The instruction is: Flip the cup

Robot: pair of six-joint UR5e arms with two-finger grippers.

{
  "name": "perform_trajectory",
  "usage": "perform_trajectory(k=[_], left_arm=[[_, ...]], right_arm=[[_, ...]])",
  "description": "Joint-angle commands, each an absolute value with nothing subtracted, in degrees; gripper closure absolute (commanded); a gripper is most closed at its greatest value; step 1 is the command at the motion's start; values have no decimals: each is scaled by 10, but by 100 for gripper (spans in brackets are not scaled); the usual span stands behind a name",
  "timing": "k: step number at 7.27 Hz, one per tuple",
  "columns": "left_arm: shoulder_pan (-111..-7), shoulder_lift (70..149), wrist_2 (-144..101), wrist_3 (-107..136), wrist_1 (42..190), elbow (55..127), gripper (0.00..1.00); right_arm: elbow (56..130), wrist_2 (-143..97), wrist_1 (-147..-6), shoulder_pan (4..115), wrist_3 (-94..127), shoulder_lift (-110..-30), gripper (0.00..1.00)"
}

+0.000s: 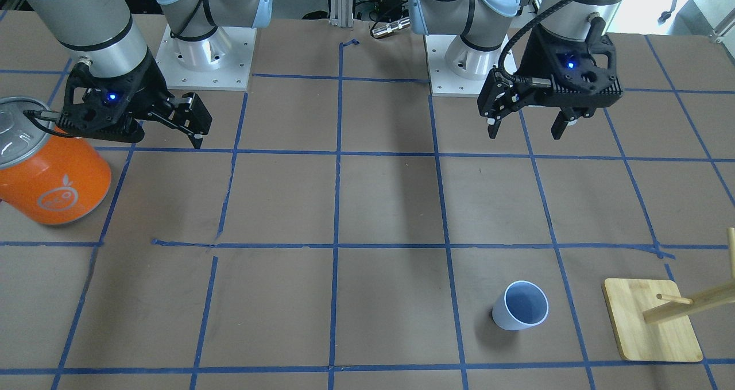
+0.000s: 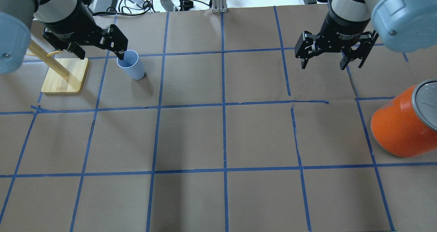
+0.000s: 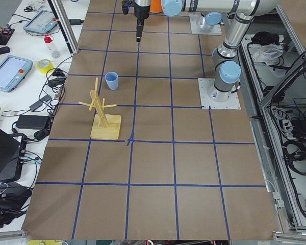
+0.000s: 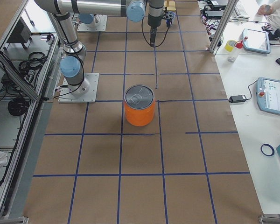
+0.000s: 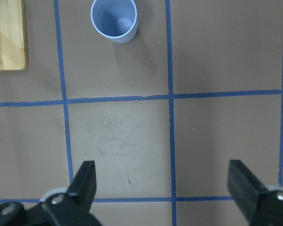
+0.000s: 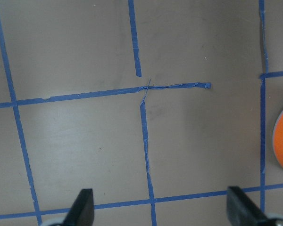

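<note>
The pale blue cup (image 1: 519,305) stands upright, mouth up, on the brown table; it also shows in the overhead view (image 2: 130,65), the exterior left view (image 3: 111,80) and at the top of the left wrist view (image 5: 114,20). My left gripper (image 1: 525,128) is open and empty. It hangs above the table on the robot's side of the cup, apart from it, as the overhead view (image 2: 101,52) and its wrist view (image 5: 162,183) show. My right gripper (image 1: 192,128) is open and empty, high over bare table (image 2: 323,65), (image 6: 160,207).
A big orange can (image 1: 51,177) with a silver top (image 2: 399,126) (image 4: 140,112) stands near my right gripper,. A wooden peg rack on a square base (image 1: 652,321) stands beside the cup (image 2: 63,74). Blue tape lines grid the table.
</note>
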State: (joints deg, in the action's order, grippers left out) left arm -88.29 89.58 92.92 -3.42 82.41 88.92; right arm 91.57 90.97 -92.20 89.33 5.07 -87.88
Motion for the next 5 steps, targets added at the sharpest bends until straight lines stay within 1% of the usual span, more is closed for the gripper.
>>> perform_trajectory(k=[1, 5], left_arm=[[-882, 946, 924, -29, 827, 828, 0], [-885, 943, 929, -13, 829, 838, 0]], right_arm=[[916, 911, -922, 893, 51, -879, 0], [916, 910, -920, 893, 53, -882, 0]])
